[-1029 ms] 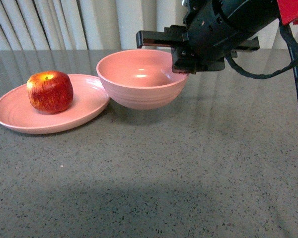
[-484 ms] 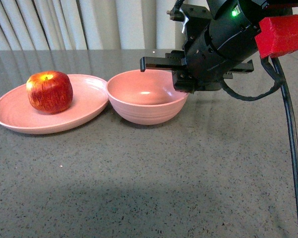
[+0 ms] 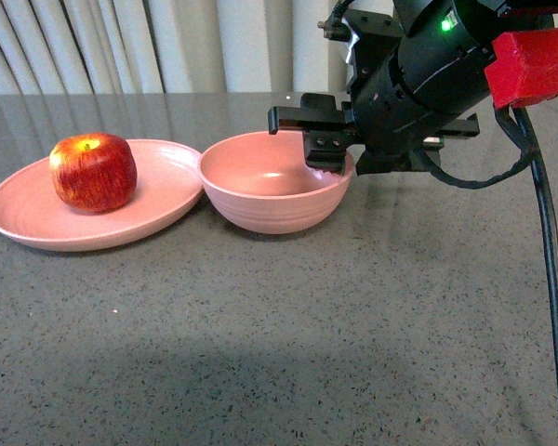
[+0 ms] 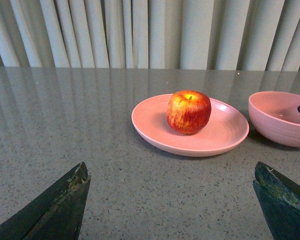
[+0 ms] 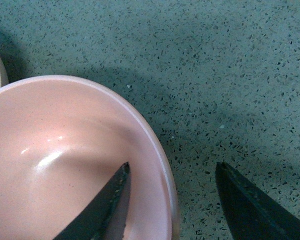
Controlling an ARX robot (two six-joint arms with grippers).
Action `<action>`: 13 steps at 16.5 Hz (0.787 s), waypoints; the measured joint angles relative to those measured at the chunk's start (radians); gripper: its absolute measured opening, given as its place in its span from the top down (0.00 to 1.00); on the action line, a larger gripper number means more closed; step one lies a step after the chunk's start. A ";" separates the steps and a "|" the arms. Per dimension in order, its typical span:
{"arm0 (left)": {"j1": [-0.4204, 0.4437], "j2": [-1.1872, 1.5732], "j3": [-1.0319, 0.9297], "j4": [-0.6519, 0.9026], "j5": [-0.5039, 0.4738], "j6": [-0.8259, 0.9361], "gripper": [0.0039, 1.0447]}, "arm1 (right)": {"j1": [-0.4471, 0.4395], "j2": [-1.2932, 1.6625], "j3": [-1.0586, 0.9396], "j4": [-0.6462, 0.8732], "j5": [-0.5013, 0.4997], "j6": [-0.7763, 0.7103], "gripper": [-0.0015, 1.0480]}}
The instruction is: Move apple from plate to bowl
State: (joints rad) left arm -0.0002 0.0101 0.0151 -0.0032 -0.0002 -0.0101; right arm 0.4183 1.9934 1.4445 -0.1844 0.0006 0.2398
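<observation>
step in hand: placing of the bowl seems just finished; the apple transfer itself is not yet begun.
apple: upright on the plate, stem dimple up, near the plate's middle in the front view; no gripper touches it.
bowl: upright on the grey speckled table, empty, just right of the plate; rims meet or nearly meet, and actual contact cannot be told.
right gripper: released, jaws apart and straddling the bowl's right rim. the right wrist view shows one finger inside the bowl and the other over the table outside, with neither pressing the wall.
left gripper: jaws spread wide with nothing between them, low over the table and facing the apple from well apart; not seen in the front view.
next move, judged: the right gripper has to rise clear of the rim without dragging the bowl. then a gripper must close around the apple's widest part; the left one looks better lined up. a round, smooth fruit may roll, so a centred grip is wanted.
change from one second ago: the bowl was then off the table, tilted, with its rim overlapping the plate's edge and the right gripper at its rim — now it stands level and lower.
change from half a second ago: the bowl is unmoved; the right gripper has opened its jaws.
apple and plate: unchanged throughout.
</observation>
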 joint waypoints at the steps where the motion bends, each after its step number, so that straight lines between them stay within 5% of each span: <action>1: 0.000 0.000 0.000 0.000 0.000 0.000 0.06 | -0.002 -0.010 0.000 0.004 0.000 0.000 0.42; 4: 0.000 0.000 0.000 0.000 0.000 0.000 0.06 | -0.031 -0.171 -0.051 0.070 -0.045 0.006 0.08; 5: 0.000 0.000 0.000 0.000 0.000 0.000 0.06 | -0.042 -0.225 -0.073 0.098 -0.056 0.008 0.04; 7: 0.000 0.000 0.000 0.000 0.000 0.000 0.06 | -0.068 -0.360 -0.155 0.197 -0.065 -0.006 0.07; 9: 0.000 0.000 0.000 0.000 0.000 0.000 0.06 | -0.215 -0.875 -0.623 0.441 -0.084 -0.057 0.06; 10: 0.000 0.000 0.000 0.000 0.000 0.000 0.06 | -0.331 -1.146 -0.871 0.414 -0.119 -0.052 0.06; 13: 0.000 0.000 0.000 0.000 0.000 0.000 0.06 | -0.407 -1.259 -0.959 0.365 -0.157 -0.045 0.06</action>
State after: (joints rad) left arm -0.0002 0.0101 0.0151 -0.0036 -0.0002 -0.0101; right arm 0.0113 0.7345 0.4850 0.1806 -0.1566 0.1951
